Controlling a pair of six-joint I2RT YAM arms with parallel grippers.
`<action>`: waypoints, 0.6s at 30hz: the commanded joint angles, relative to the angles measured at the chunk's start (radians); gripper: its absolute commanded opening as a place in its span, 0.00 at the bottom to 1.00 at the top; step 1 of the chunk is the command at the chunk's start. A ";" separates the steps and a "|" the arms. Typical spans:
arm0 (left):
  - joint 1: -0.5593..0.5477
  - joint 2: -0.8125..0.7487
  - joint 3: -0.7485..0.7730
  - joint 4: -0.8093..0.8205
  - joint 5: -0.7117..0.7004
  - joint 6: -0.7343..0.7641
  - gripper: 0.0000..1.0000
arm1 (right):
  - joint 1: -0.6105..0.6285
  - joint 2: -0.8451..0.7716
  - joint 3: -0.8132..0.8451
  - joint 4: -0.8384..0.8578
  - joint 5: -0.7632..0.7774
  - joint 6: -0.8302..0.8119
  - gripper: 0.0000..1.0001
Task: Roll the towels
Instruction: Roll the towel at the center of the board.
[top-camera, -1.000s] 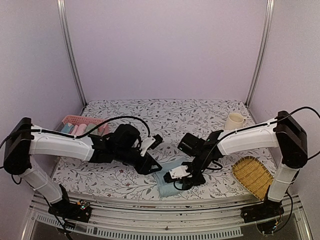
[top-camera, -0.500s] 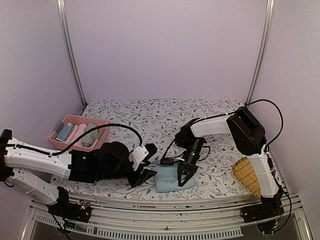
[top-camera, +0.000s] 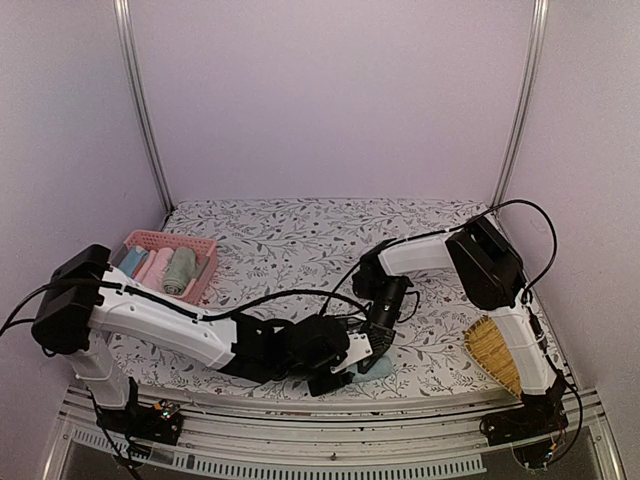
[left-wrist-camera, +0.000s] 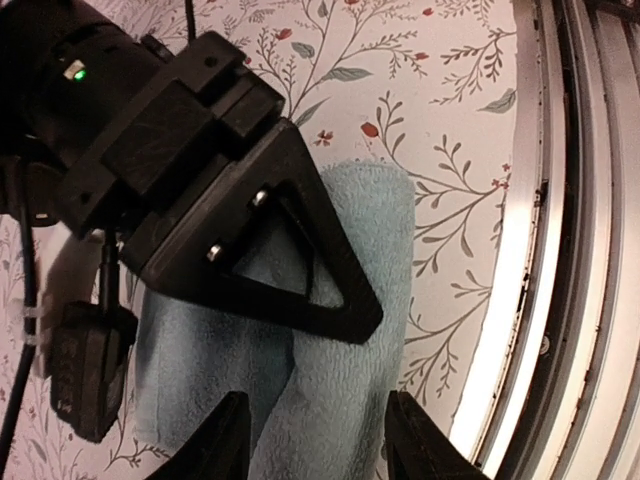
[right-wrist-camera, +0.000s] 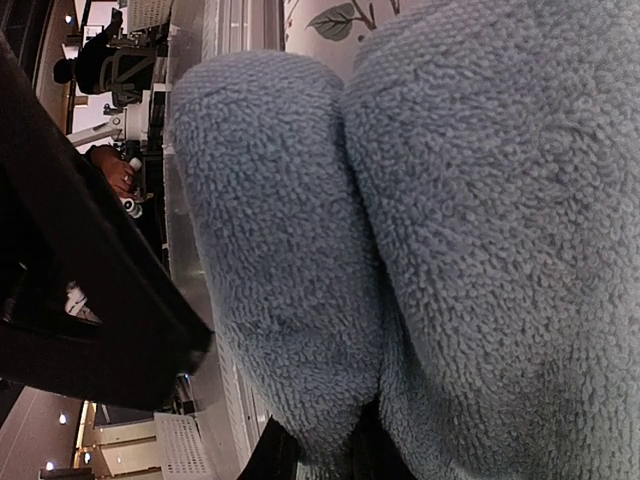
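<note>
A light blue towel (left-wrist-camera: 355, 330) lies folded near the table's front edge, with a raised fold along its length. In the top view only a sliver of the towel (top-camera: 380, 366) shows under both grippers. My right gripper (top-camera: 372, 348) points down onto it. In the right wrist view the towel (right-wrist-camera: 450, 200) fills the middle and right of the frame and the right gripper (right-wrist-camera: 320, 455) is shut on a lobe of it. My left gripper (left-wrist-camera: 320, 445) is open, its fingertips (left-wrist-camera: 225, 440) astride the raised fold. In the top view the left gripper (top-camera: 335, 378) is just left of the right one.
A pink basket (top-camera: 170, 238) with rolled towels stands at the back left. A woven tray (top-camera: 495, 350) lies at the front right. The metal rail (left-wrist-camera: 560, 250) of the table's front edge runs close beside the towel.
My left arm has swung right along the front edge and its gripper now sits over the towel. My right gripper has stayed on the towel, which is now mostly covered.
</note>
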 joint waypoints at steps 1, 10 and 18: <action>-0.014 0.101 0.071 -0.088 -0.019 0.049 0.47 | 0.002 0.087 -0.044 0.102 0.200 0.016 0.15; -0.013 0.152 0.097 -0.121 -0.008 0.049 0.30 | 0.000 0.056 -0.064 0.117 0.196 0.018 0.16; 0.006 0.127 0.074 -0.108 0.043 0.011 0.12 | -0.036 -0.206 -0.137 0.119 0.184 -0.032 0.40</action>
